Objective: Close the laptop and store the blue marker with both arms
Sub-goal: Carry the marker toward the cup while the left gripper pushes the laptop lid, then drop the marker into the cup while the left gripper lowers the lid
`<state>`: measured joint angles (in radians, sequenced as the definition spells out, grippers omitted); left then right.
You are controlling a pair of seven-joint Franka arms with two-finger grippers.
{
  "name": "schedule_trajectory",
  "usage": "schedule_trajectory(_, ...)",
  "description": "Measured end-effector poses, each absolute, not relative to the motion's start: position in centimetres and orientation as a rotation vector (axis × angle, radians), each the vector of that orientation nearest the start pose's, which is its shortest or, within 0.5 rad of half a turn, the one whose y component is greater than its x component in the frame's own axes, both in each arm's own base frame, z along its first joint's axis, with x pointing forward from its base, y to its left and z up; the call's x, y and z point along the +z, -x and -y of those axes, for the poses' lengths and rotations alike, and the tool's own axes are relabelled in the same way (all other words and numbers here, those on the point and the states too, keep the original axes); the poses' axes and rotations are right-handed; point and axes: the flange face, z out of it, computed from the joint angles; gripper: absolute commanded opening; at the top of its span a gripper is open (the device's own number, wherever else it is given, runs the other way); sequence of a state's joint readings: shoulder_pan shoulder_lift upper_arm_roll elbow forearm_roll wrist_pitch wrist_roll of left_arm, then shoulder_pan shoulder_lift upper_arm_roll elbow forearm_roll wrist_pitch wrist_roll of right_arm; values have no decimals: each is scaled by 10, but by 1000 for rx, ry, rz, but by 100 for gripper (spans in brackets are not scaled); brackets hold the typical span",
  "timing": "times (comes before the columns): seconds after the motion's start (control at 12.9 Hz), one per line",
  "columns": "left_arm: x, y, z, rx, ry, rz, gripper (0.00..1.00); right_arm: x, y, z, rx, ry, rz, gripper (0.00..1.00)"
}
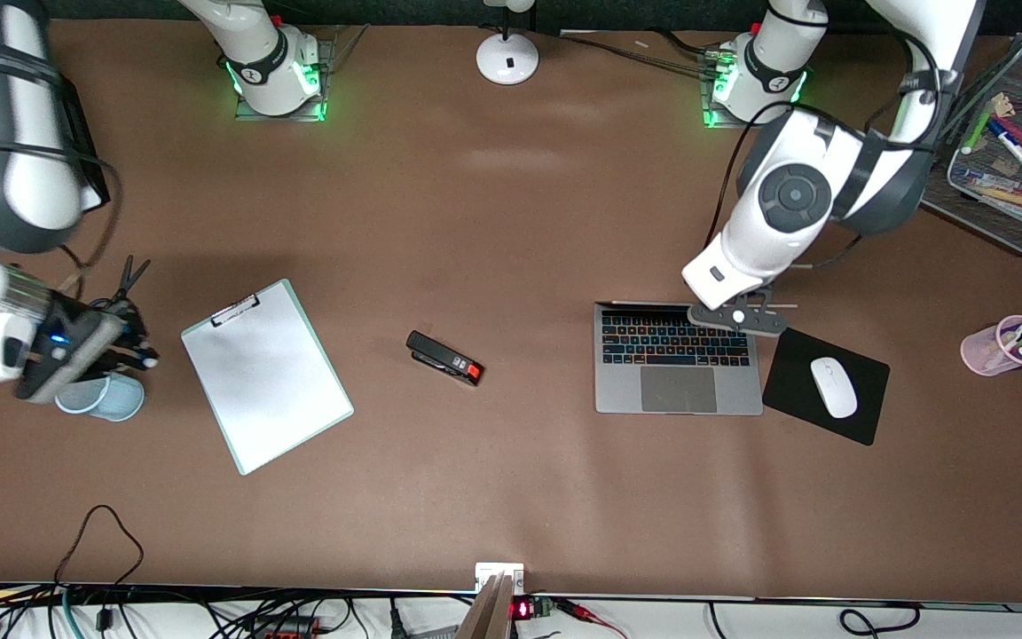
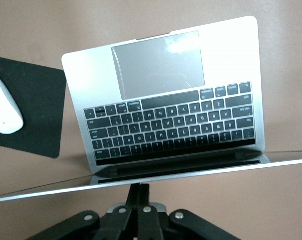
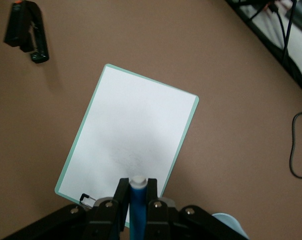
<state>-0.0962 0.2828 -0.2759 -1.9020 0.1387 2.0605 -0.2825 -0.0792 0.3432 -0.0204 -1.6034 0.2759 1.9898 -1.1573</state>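
The laptop [image 1: 678, 362] lies open toward the left arm's end of the table, its lid [image 2: 215, 167] standing about upright. My left gripper [image 1: 738, 314] is shut with nothing in it. In the left wrist view the left gripper [image 2: 142, 187] has its fingertips right at the lid's top edge, above the keyboard [image 2: 170, 125]. My right gripper [image 1: 140, 351] is at the right arm's end of the table, over a light-blue cup [image 1: 103, 397]. It is shut on the blue marker [image 3: 137, 207], whose white end [image 3: 139, 181] pokes out past the fingers.
A white clipboard [image 1: 264, 373] and a black stapler [image 1: 444, 358] lie mid-table. A black mouse pad [image 1: 790, 382] with a white mouse [image 1: 833, 387] sits beside the laptop. Black scissors [image 1: 128, 280] are by the right gripper. A pink pen cup [image 1: 1003, 348] and a mesh tray [image 1: 990, 217] stand past the left arm.
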Motion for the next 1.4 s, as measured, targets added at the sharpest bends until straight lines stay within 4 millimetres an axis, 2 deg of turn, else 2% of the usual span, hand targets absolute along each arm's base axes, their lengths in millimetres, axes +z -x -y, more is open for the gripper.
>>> schedule_trajectory(0.31, 338, -590, 208, 106, 3062, -246, 0, 498, -657, 104, -449, 2450, 1510, 0)
schedule_trajectory(0.39, 336, -596, 209, 89, 3065, -250, 0, 508, -655, 120, -507, 2408, 1567, 0)
schedule_trajectory(0.54, 326, -604, 212, 59, 3077, -256, 0, 511, -649, 150, -629, 2299, 1645, 0)
schedule_trajectory(0.7, 311, -609, 213, 40, 3093, -258, 0, 503, -644, 176, -736, 2192, 1679, 0)
schedule_trajectory(1.01, 280, -621, 213, 0, 3124, -247, 0, 484, -640, 201, -882, 2040, 1713, 0)
schedule_trajectory(1.24, 252, -634, 213, -13, 3148, -233, 0, 438, -641, 235, -1002, 1962, 1687, 0)
schedule_trajectory(1.4, 240, -640, 214, -10, 3157, -227, 0, 423, -640, 249, -1049, 1954, 1649, 0)
